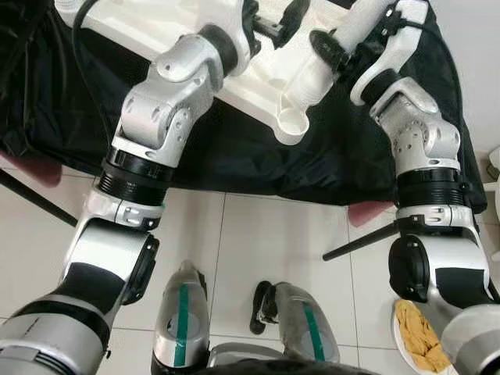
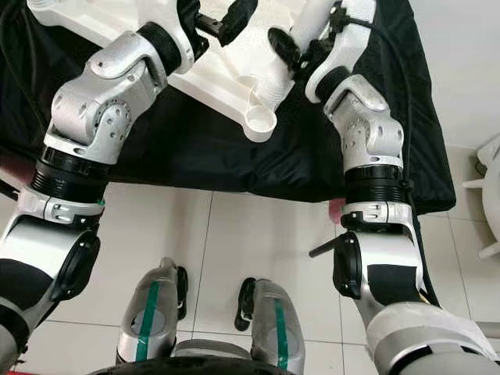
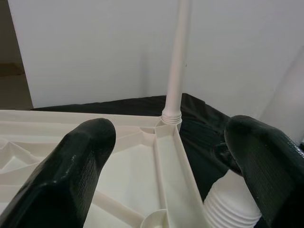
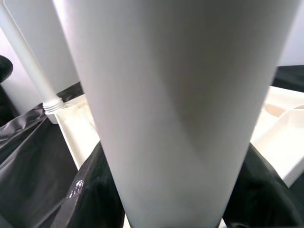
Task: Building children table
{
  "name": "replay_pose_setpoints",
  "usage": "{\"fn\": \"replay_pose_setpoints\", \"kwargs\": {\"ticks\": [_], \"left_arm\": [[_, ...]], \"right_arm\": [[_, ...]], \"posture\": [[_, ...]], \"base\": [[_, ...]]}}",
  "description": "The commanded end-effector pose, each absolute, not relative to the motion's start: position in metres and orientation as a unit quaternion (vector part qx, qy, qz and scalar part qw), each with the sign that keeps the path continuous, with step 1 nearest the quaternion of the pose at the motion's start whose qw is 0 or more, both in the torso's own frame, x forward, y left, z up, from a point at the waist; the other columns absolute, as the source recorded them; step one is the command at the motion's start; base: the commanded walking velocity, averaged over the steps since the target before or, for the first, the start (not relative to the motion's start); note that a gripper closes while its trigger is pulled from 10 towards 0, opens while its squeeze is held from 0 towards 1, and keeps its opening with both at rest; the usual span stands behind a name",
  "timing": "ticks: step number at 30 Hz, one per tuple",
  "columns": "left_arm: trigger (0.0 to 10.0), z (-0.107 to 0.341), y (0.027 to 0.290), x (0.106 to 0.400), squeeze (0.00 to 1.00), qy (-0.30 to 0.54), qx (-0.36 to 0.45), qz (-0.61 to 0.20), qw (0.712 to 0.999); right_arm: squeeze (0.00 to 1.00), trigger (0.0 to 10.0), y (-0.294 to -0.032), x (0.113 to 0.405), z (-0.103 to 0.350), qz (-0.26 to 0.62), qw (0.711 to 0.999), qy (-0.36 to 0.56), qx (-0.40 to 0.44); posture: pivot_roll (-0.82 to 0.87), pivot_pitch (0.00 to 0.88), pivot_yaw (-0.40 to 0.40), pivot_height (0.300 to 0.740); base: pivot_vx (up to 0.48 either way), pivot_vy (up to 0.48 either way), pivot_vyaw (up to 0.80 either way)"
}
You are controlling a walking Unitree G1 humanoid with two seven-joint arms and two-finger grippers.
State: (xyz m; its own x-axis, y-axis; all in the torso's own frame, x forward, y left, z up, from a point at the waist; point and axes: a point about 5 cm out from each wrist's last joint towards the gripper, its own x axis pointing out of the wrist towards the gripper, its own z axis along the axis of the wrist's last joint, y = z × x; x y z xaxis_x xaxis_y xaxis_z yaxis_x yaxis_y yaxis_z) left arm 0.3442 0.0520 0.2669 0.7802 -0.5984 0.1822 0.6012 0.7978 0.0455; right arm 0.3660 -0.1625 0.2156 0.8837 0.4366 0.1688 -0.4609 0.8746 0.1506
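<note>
Upturned white plastic tabletop [image 1: 234,74] lying on black-draped bench [image 1: 234,156] at 12 o'clock, one slim leg [image 3: 176,61] already upright in far corner socket. Right pincer [image 1: 332,55] clamped round thick white table leg [image 1: 316,74], threaded end near open corner socket [image 1: 291,123] at tabletop's near edge. Left pincer [image 1: 273,27] spread wide above tabletop, fingers [image 3: 71,175] gripping nothing.

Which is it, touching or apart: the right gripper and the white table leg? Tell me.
Touching. In the right wrist view the white table leg runs between the black fingers, which press both its sides; the right gripper clamps it in the left eye view.
</note>
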Motion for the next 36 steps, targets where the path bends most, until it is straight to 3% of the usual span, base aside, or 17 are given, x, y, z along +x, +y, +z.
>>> {"fn": "replay_pose_setpoints", "kwargs": {"ticks": [1, 8, 12, 13, 18, 23, 36], "left_arm": [[10.0, 0.253, 0.055, 0.346, 0.00, -0.067, 0.000, -0.312, 0.948], [10.0, 0.231, 0.080, 0.345, 0.00, -0.051, -0.006, -0.238, 0.970], [10.0, 0.227, 0.087, 0.345, 0.00, -0.049, -0.017, -0.213, 0.976], [10.0, 0.222, 0.098, 0.342, 0.00, -0.053, -0.024, -0.174, 0.983], [10.0, 0.212, 0.119, 0.334, 0.00, -0.054, -0.032, -0.132, 0.989], [10.0, 0.206, 0.125, 0.335, 0.00, -0.041, -0.009, -0.128, 0.991], [10.0, 0.201, 0.129, 0.332, 0.00, -0.043, -0.067, -0.055, 0.995]], "right_arm": [[0.00, 10.0, -0.168, 0.363, 0.216, 0.219, 0.968, -0.086, 0.088], [0.00, 10.0, -0.162, 0.347, 0.221, 0.193, 0.962, -0.165, 0.103], [0.00, 10.0, -0.159, 0.343, 0.220, 0.189, 0.961, -0.174, 0.102], [0.00, 10.0, -0.156, 0.339, 0.217, 0.182, 0.962, -0.180, 0.100], [0.00, 10.0, -0.154, 0.329, 0.210, 0.152, 0.965, -0.182, 0.107], [0.00, 10.0, -0.153, 0.322, 0.205, 0.133, 0.966, -0.183, 0.125], [0.00, 10.0, -0.159, 0.314, 0.198, 0.068, 0.974, -0.186, 0.106]], "posture": [[0.05, 0.026, -0.076, 0.740], [0.05, 0.037, -0.074, 0.740], [0.05, 0.037, -0.074, 0.740], [0.05, 0.043, -0.073, 0.740], [0.07, 0.068, -0.071, 0.740], [0.07, 0.073, -0.059, 0.740], [0.09, 0.045, -0.060, 0.740]], "base": [[0.000, 0.000, 0.00], [0.000, 0.000, 0.00], [0.000, 0.000, 0.00], [0.000, 0.000, 0.00], [0.000, 0.000, 0.00], [0.000, 0.000, 0.00], [0.000, 0.000, 0.00]]}}
